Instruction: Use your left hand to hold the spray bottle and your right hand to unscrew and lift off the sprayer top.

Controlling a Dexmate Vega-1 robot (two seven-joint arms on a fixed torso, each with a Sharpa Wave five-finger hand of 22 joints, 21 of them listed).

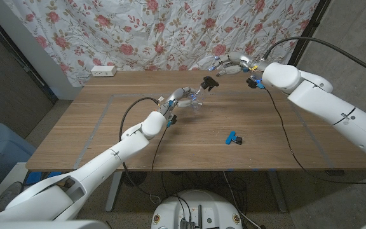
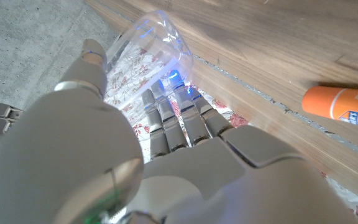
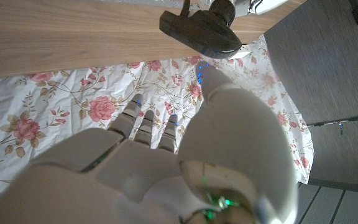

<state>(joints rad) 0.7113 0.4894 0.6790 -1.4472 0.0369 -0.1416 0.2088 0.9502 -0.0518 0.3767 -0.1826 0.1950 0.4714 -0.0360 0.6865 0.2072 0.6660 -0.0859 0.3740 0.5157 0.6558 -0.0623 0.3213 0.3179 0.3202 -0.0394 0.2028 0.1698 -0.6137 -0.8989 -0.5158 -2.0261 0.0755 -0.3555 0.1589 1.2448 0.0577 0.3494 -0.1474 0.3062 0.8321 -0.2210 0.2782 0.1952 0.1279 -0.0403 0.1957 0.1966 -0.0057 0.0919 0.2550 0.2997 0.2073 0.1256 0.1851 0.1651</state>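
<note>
Left hand (image 1: pixel 182 97) near table centre, fingers wrapped around clear bottle (image 1: pixel 194 102), steadying it. Right hand (image 1: pixel 229 69) at 1 o'clock from bottle, raised, part open and empty, black sprayer top (image 1: pixel 209 83) still on the neck

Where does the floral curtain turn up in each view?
Head view: floral curtain hangs across the top, behind the table's far edge.
Left wrist view: curtain borders the table beyond the left hand, also showing through the clear spray bottle.
Right wrist view: curtain lies between table and right hand.
Shared landmark: the wooden table.
</note>
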